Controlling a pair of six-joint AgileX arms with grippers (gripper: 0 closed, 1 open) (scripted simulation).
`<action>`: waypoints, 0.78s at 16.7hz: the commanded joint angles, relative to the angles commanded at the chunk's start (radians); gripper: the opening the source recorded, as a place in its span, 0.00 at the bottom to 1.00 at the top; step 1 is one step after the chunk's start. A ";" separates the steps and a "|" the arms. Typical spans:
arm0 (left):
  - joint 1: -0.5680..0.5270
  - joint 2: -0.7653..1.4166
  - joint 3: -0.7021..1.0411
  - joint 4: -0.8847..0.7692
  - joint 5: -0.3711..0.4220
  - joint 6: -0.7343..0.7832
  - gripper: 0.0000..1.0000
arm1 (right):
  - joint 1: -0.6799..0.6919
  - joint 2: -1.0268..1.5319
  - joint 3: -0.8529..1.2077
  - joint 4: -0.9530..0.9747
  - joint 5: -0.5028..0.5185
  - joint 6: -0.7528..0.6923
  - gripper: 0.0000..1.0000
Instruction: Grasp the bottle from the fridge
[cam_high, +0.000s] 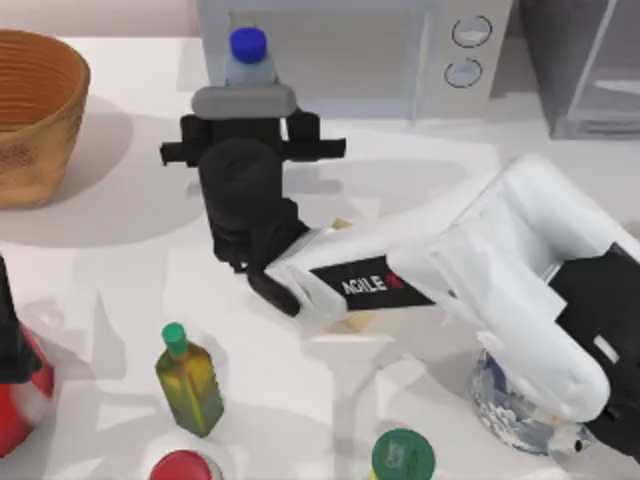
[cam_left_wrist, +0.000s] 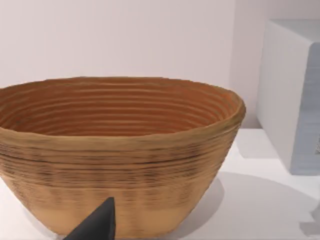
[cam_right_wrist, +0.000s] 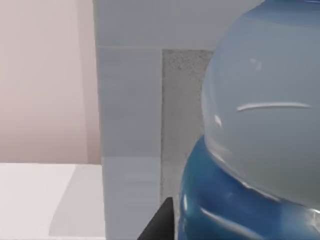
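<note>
Top view first, Inspector: what are the largest items?

Noted, Clerk. A white desk (cam_high: 110, 250) carries everything. The right arm (cam_high: 480, 270), white and marked AgileX, reaches from the lower right corner towards the back centre. A white microwave (cam_high: 400, 50) with two round knobs stands at the back. The fridge (cam_high: 585, 70), dark grey with a pale see-through door, is at the back right corner. A woven basket (cam_high: 30, 110) sits at the back left.

And the bottle, Inspector?

The bottle (cam_high: 247, 55), blue-capped, stands on the desk just in front of the microwave's left part, well apart from the fridge. The right gripper (cam_high: 245, 98) is right at the bottle's near side. In the right wrist view the bottle (cam_right_wrist: 260, 140) looms close, pale above and blue below, with the microwave's front behind it. Whether that gripper is spread or clamped on the bottle, I cannot tell.

The left side?

The left gripper (cam_left_wrist: 97, 225) shows as one dark tip before the basket (cam_left_wrist: 120, 150) in the left wrist view; I cannot tell its state either.

Smaller items?

An olive-green bottle (cam_high: 190, 385) with a green cap stands near the front, left of centre. A red-topped container (cam_high: 183, 467) is at the front edge, with a round green lid (cam_high: 403, 455) to its right.
</note>
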 joint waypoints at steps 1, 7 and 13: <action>0.000 0.000 0.000 0.000 0.000 0.000 1.00 | 0.000 0.000 0.000 0.000 0.000 0.000 0.00; 0.000 0.000 0.000 0.000 0.000 0.000 1.00 | 0.000 0.000 0.000 0.000 0.000 0.000 0.45; 0.000 0.000 0.000 0.000 0.000 0.000 1.00 | 0.000 0.000 0.000 0.000 0.000 0.000 0.90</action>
